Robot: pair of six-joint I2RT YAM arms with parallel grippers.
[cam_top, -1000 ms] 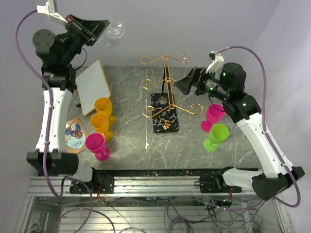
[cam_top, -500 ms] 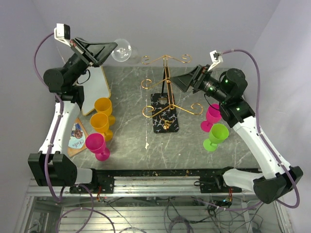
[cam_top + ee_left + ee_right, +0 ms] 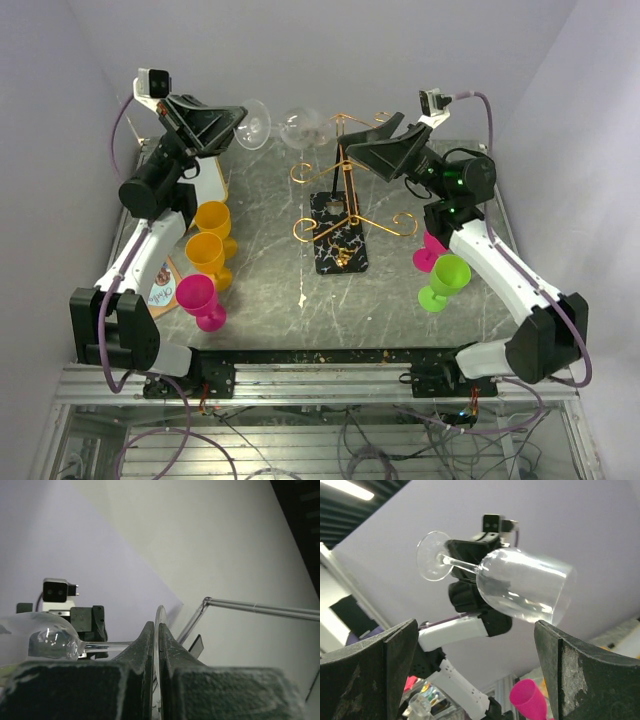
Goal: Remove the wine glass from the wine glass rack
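A clear wine glass (image 3: pixel 298 128) lies sideways, high in the air. My left gripper (image 3: pixel 240 112) is shut on its round foot (image 3: pixel 159 625), and the stem and bowl (image 3: pixel 42 640) point away to the right arm. The right gripper (image 3: pixel 365 135) is open and faces the bowl (image 3: pixel 520 587) from the other side. Its fingers (image 3: pixel 370 675) stand wide apart below the glass without touching it. The wine glass rack (image 3: pixel 340 190), gold wire on a black post, stands mid-table on its black veined base (image 3: pixel 338 248) with no glass on its hooks.
Two orange glasses (image 3: pixel 210 235) and a pink glass (image 3: pixel 198 298) stand at the left. Another pink glass (image 3: pixel 437 235) and a green one (image 3: pixel 448 278) stand at the right, under the right arm. A white board (image 3: pixel 190 175) and a picture card (image 3: pixel 155 280) lie at the left edge.
The left arm has swung right with the glass, tipping it sideways with the bowl toward the rack. The right arm has risen and turned its open gripper toward the bowl.
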